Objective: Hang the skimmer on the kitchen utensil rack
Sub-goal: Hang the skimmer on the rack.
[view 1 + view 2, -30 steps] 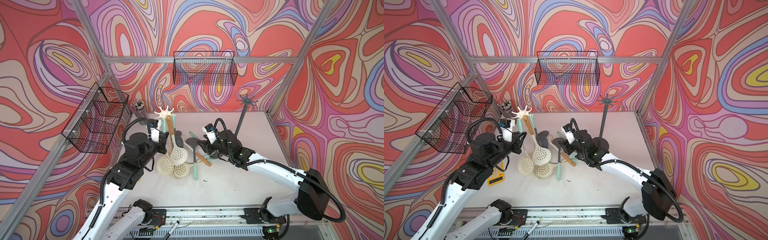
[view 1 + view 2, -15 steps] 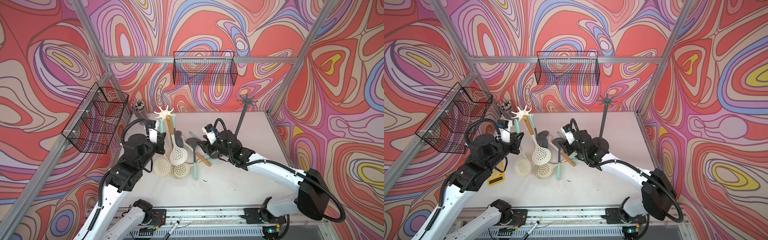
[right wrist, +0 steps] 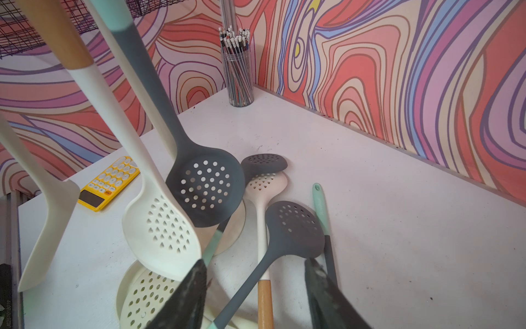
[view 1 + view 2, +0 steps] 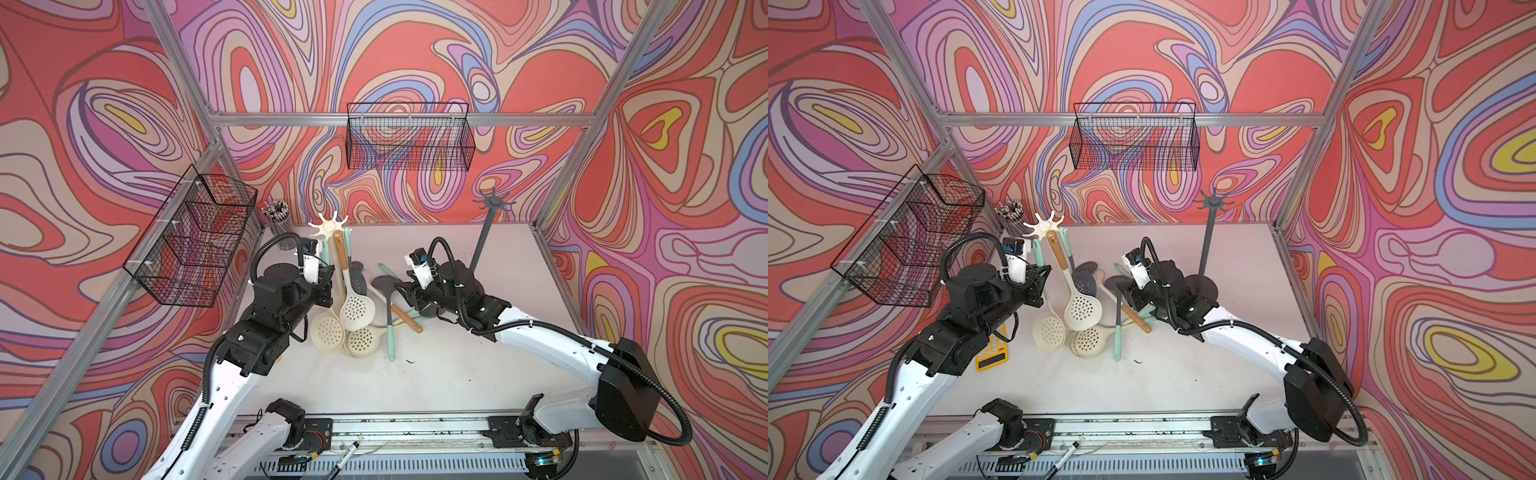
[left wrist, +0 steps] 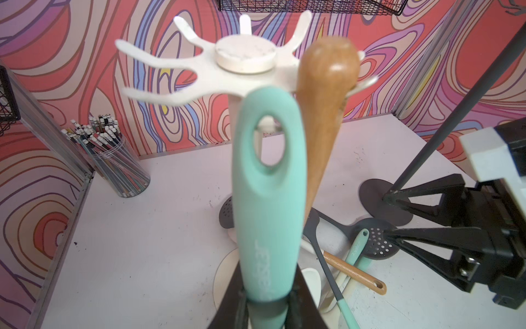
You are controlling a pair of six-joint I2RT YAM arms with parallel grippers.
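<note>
Two racks stand on the white desk: the cream kitchen utensil rack at the back left and a black rack well apart on the right. The left gripper has its jaws clamped narrow on the skimmer. It stands near upright, mint handle up, its hanging hole right under the rack's prongs; whether a prong passes through, I cannot tell. Its cream bowl hangs low near the desk. A wood-handled skimmer hangs just beside it. The right gripper holds its jaws half apart, gripping nothing, above loose skimmers heaped between the racks. A yellow calculator and a pen cup sit left. Lettering on the held handle is too blurred to read.
</note>
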